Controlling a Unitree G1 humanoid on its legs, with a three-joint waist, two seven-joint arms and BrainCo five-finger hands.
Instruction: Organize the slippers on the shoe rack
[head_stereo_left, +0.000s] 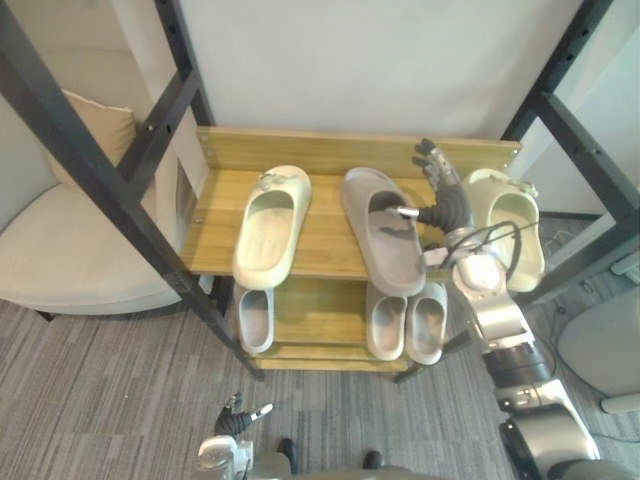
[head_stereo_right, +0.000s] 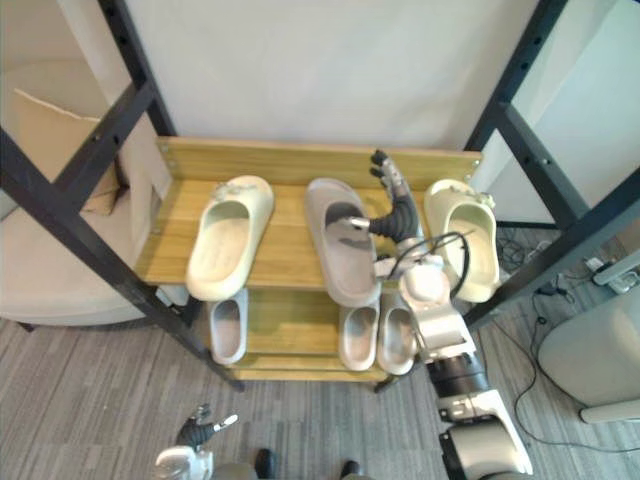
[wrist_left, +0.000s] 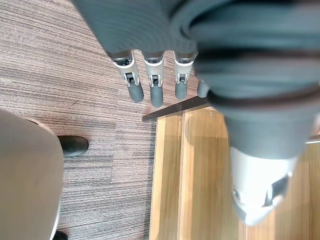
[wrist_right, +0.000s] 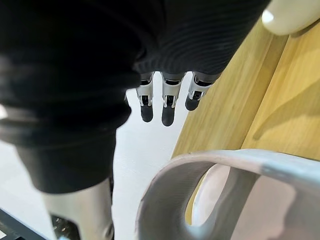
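Currently my right hand (head_stereo_left: 447, 205) is up at the top shelf of the two-tier wooden shoe rack with black metal frame (head_stereo_left: 322, 232). It sits between two slippers there.

Right hand state: fingers (wrist_right: 168, 107) straight and spread, pointing toward the back board of the rack and holding nothing. The thumb sticks out sideways over the foot opening of the long grey-taupe rubber slipper (head_stereo_left: 383, 228). I cannot tell whether its tip touches the strap.

Top shelf:
- The cream rubber slipper (head_stereo_left: 272, 225) lies on the left side, toe toward the back and heel overhanging the front edge.
- The long grey-taupe rubber slipper lies in the middle, slightly angled, its heel also past the front edge.
- The second cream rubber slipper (head_stereo_left: 510, 225) lies at the right end, just beside my right wrist and partly off the shelf's side.

Lower shelf:
- One small pale grey slipper (head_stereo_left: 256, 318) lies at the left.
- A pair of small pale grey slippers (head_stereo_left: 407, 321) lies side by side at the right, touching.

Left hand (head_stereo_left: 232, 421): low, in front of the rack and above the grey striped carpet (head_stereo_left: 120, 400). Its fingers (wrist_left: 156, 90) are straight and relaxed, empty, with their tips near the rack's bottom front corner.

Surroundings: a cream upholstered armchair with cushion (head_stereo_left: 60, 250) stands left of the rack.
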